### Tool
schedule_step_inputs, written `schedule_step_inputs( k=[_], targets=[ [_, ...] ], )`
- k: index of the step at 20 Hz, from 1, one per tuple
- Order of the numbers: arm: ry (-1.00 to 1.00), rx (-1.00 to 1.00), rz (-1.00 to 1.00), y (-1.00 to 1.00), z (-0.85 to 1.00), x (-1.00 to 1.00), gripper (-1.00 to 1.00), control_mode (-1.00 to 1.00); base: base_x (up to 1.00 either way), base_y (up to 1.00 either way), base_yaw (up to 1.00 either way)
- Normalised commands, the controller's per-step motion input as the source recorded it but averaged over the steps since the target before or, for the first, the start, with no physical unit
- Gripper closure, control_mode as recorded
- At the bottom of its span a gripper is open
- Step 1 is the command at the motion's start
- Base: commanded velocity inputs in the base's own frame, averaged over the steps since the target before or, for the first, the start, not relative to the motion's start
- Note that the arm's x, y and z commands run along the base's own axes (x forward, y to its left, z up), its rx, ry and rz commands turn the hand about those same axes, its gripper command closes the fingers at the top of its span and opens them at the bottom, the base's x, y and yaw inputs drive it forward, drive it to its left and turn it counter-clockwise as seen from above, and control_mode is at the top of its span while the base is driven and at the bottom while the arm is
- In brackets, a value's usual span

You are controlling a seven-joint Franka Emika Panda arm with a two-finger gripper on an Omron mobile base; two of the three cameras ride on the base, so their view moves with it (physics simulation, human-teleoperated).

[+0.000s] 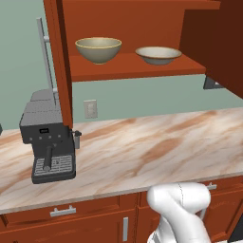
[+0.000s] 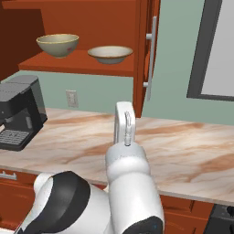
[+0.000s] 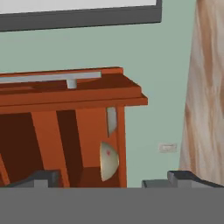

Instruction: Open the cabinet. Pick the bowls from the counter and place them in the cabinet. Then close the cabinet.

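Both bowls on the open cabinet's shelf, doors swung wide.

The cabinet (image 1: pixel 142 66) holds the deep bowl (image 1: pixel 98 49) to the left and the shallow bowl (image 1: pixel 158 54) just beside it, apart. Below the cabinet runs the marbled counter (image 1: pixel 152 147); a dark coffee machine (image 1: pixel 47 142) stands on it under the cabinet's left door, against a pale green wall. No writing is readable. The gripper (image 3: pixel 112 181) fingers stand wide apart, empty.
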Motion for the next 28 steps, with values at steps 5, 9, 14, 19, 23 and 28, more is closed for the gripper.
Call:
schedule_step_inputs(
  k=[5,9,14,19,23,28],
  targets=[
    [0.02,0.05,0.19,-0.53,-0.02,-0.07,-1.0,-1.0,0.0,0.0,0.0],
    [0.0,0.04,0.21,-0.44,-0.01,0.0,-1.0,-1.0,0.0,0.0,0.0],
    [0.0,0.05,0.21,-0.4,0.0,0.03,-1.0,-1.0,0.0,0.0,0.0],
    [0.0,0.02,0.25,-0.33,0.0,0.22,-1.0,-1.0,0.0,0.0,0.0],
    [-0.01,0.0,0.14,-0.18,-0.02,0.38,-1.0,-1.0,0.0,0.0,0.0],
    [-0.1,0.0,0.13,0.0,-0.06,0.54,-1.0,-1.0,0.0,0.0,0.0]
  ],
)
